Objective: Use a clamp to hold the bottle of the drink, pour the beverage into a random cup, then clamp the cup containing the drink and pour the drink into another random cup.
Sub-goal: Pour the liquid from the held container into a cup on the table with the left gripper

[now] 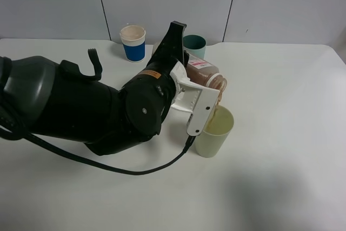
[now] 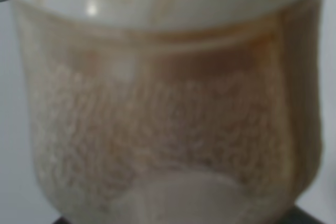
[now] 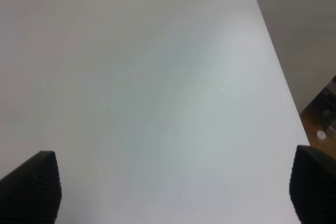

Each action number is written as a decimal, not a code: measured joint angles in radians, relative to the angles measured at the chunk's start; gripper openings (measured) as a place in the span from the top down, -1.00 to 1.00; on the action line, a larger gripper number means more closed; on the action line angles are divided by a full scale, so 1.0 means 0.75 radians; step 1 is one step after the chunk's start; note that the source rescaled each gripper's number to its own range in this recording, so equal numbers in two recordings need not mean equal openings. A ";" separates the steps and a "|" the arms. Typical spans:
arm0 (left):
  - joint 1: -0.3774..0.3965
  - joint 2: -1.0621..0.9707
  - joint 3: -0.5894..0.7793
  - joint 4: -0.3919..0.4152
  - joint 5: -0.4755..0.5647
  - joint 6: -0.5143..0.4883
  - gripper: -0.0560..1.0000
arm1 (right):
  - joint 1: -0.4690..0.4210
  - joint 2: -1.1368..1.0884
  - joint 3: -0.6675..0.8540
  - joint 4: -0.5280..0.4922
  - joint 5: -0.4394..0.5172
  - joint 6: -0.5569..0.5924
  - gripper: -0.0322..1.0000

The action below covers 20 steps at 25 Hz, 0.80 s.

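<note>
Bottle, exterior high view: tipped with its mouth down over the rim of the pale green cup, brown drink running from mouth into cup. We see the left gripper clamped tight around the bottle body. The cup stands upright on the white table. The blue cup and teal cup stand upright behind, near the far edge, apart from the pour.

Left wrist view: bottle fills the frame, blurred (too close to focus). Brownish liquid and foam inside. We can't make out the fingers here.

Right wrist view: right gripper spread wide, nothing between its two dark pads, bare table below.
</note>
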<state>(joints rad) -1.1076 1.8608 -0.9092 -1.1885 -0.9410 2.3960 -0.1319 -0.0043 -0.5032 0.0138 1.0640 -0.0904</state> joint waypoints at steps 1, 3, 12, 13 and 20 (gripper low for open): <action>0.000 0.000 0.000 0.000 -0.001 0.000 0.89 | 0.000 0.000 0.000 0.000 0.000 0.000 -0.21; 0.000 0.000 0.000 0.000 -0.009 0.006 0.89 | 0.000 0.000 0.000 0.000 0.000 0.000 -0.21; 0.000 0.000 0.000 0.003 -0.039 0.055 0.89 | 0.000 0.000 0.000 0.000 0.000 0.000 -0.21; 0.000 0.000 0.000 0.003 -0.039 0.055 0.89 | 0.000 0.000 0.000 0.000 0.000 0.000 -0.21; 0.000 0.000 0.000 0.003 -0.046 0.059 0.89 | 0.000 0.000 0.000 0.000 0.000 0.000 -0.21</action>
<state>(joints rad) -1.1076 1.8608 -0.9092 -1.1859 -0.9754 2.4401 -0.1319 -0.0043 -0.5032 0.0138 1.0640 -0.0904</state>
